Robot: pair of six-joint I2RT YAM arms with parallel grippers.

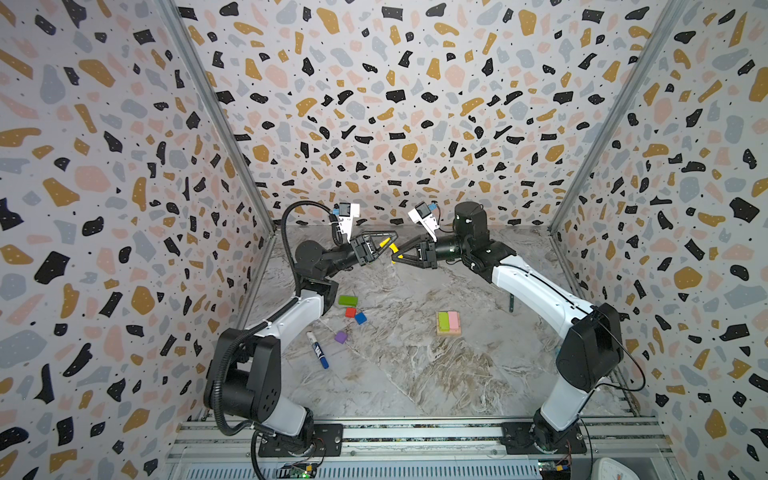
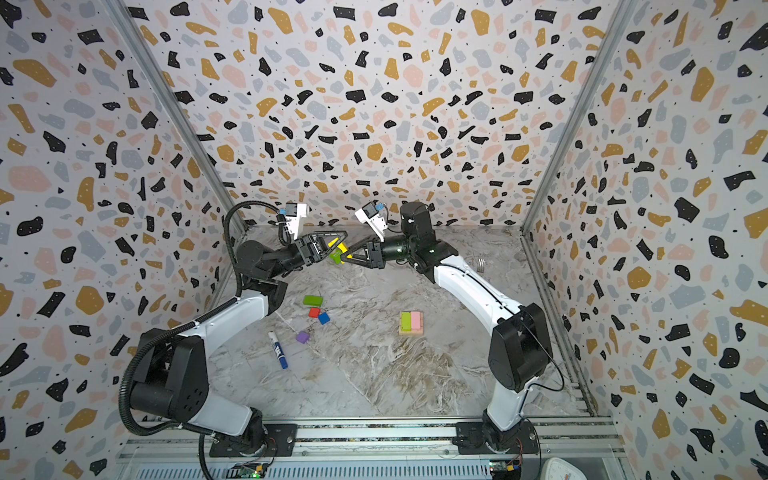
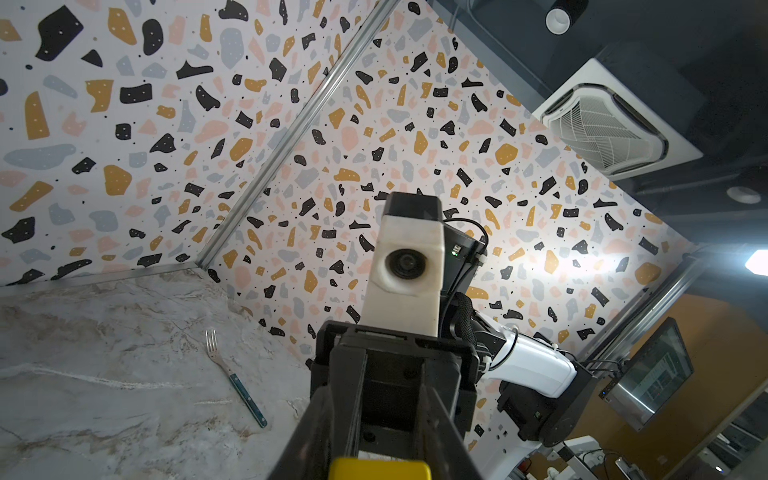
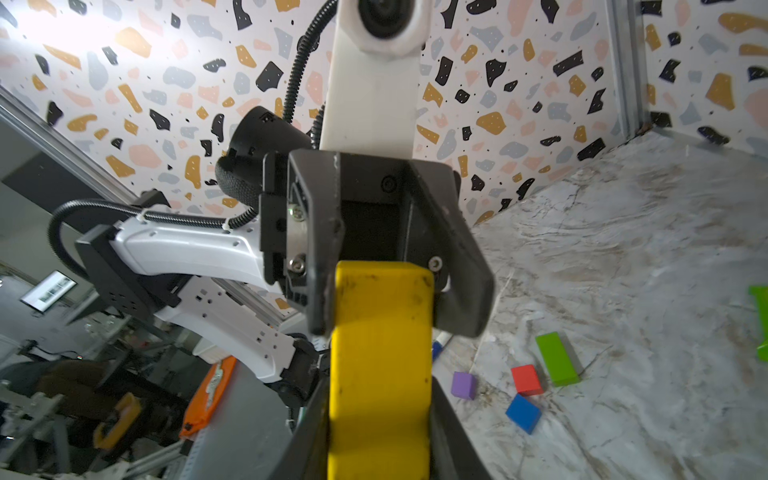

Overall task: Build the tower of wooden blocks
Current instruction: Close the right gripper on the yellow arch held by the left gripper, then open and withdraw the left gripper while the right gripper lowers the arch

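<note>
Raised above the marbled worktop (image 1: 415, 374) near its back edge, midway along: left end effector (image 1: 388, 243) and right end effector (image 1: 397, 254) meet tip to tip. Both are pressed together on one yellow wooden block (image 4: 380, 353), pinching it from opposite ends. The tower (image 1: 449, 323) stands just right of the worktop middle: tan wooden base (image 1: 449, 332), with lime bar (image 1: 444, 321) and pink bar (image 1: 454, 320) side by side on top. Loose toward the left edge: green wooden bar (image 1: 348, 300), red cube (image 1: 350, 312) just beside blue cube (image 1: 360, 318), purple cube (image 1: 340, 336) apart. Blue-capped marker pen (image 1: 318, 350) lies nearer the front. Metal fork (image 3: 235, 376) lies by the right edge.
</note>
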